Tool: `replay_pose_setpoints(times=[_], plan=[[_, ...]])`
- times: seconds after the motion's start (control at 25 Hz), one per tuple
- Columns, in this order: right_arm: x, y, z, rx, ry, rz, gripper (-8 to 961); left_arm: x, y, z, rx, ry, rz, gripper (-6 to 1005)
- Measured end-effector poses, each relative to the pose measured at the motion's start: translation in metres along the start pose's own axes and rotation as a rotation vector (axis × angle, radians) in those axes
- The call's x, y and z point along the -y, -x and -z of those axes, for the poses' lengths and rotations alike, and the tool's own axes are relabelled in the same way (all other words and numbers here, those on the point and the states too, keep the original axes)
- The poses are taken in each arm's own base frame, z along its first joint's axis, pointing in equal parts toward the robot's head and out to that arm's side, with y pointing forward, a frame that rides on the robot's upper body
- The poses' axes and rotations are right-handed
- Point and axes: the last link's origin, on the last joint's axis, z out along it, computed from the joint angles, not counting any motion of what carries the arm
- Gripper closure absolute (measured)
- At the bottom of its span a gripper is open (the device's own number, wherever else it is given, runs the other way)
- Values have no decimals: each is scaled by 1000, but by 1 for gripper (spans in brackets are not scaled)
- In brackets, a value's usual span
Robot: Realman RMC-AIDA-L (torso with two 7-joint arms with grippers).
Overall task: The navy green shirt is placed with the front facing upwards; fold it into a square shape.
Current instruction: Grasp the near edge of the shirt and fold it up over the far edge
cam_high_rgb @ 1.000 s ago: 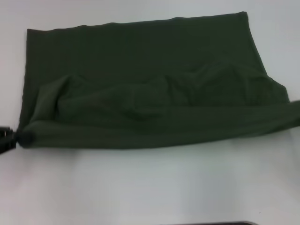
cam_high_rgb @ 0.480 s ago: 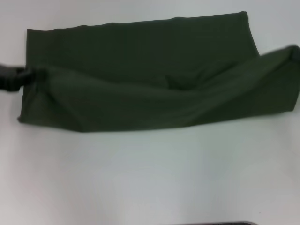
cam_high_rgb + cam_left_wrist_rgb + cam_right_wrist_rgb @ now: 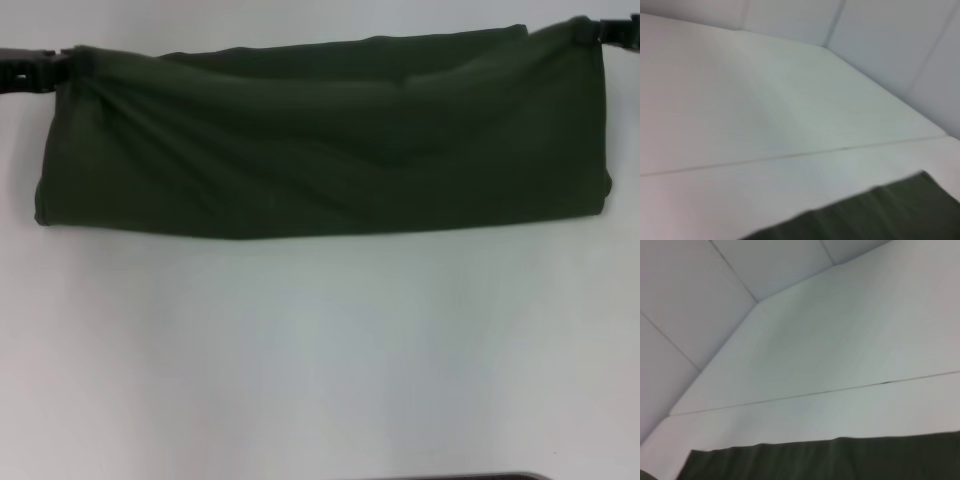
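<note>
You have navy green shirt (image 3: 330,140) lying on white table as wide horizontal band, doubled over lengthwise. Plain dark olive fabric faces up; no lettering visible. Near edge is rounded fold, roughly straight. Far corners sit raised at both ends. Long shallow creases run across top layer.

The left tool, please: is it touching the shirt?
Touching: in the head view the left tool meets the bunched far left corner of the shirt.

Bare lab setup: white table (image 3: 320,360), white panel walls (image 3: 715,295).
</note>
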Motion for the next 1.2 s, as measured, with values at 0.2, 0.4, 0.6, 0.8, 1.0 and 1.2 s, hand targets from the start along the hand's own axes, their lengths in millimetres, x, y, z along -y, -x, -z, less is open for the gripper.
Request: replay_pose_setpoints(times=[0.2, 0.4, 0.6, 0.8, 1.0, 1.2], plan=[[-1, 14, -16, -5, -53, 17, 902, 8, -3, -8, -17, -72, 14, 961], [0, 21, -25, 2, -101, 26, 902, 11, -5, -18, -31, -132, 13, 962], [-1, 21, -35, -4, -135, 44, 902, 7, -10, -34, -43, -162, -1, 962], [1, 21, -45, 0, -166, 42, 902, 3, -19, -48, -52, -193, -24, 961], [2, 25, -50, 15, -197, 51, 902, 2, -26, -58, -63, -220, -26, 961], [3, 31, -54, 41, -224, 56, 902, 5, -27, -60, -68, -251, -18, 961]])
